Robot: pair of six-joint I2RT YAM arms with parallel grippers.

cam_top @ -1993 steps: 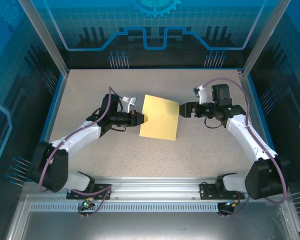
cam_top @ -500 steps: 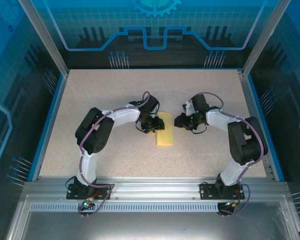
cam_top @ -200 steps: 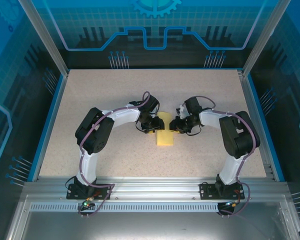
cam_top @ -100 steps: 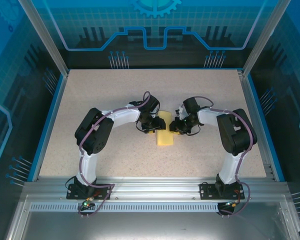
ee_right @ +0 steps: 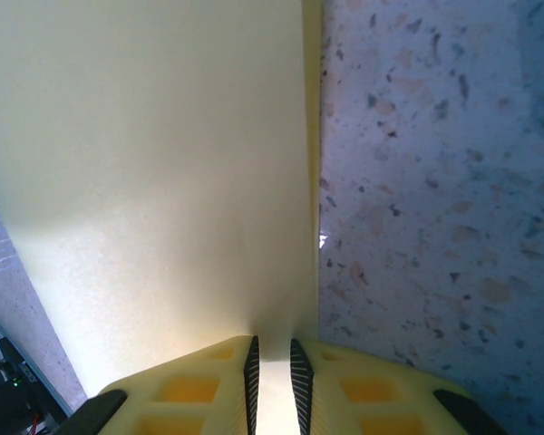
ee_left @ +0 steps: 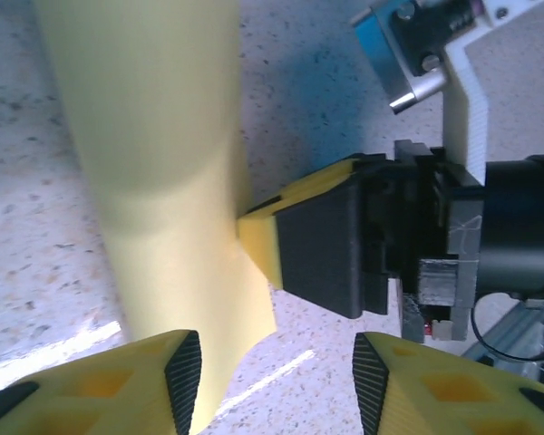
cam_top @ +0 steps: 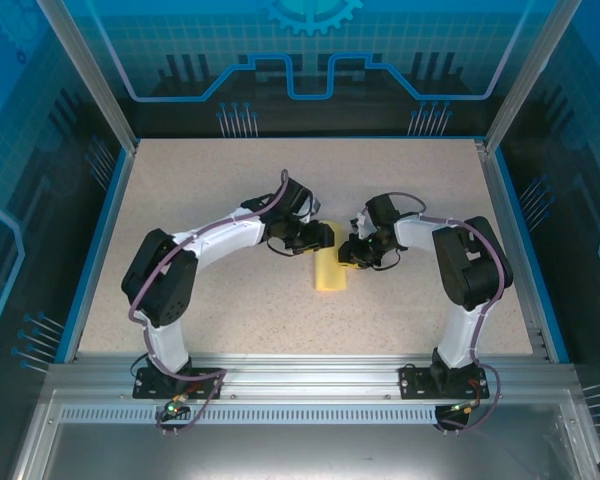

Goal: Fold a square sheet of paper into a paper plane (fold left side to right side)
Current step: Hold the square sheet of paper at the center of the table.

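Right wrist cam: right gripper point(ee_right: 272, 359) fingers nearly closed, touching edge of square sheet of paper point(ee_right: 163, 163), folded narrow, lying mid table point(cam_top: 230, 180). Left gripper point(ee_left: 276, 370) half open, holding nothing, over paper's edge.

The parted left pincer point(ee_left: 276, 367) faces the paper point(ee_left: 154, 136), whose edge the right pincer point(ee_left: 258, 241) touches.

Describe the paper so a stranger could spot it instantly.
On the speckled beige table, look at the middle, between the left gripper and the right gripper. The square sheet of paper sits there folded into a narrow pale-yellow strip, one edge touched by the right gripper. It is the one thin, flat thing; the yellow fingers beside it are blocky.
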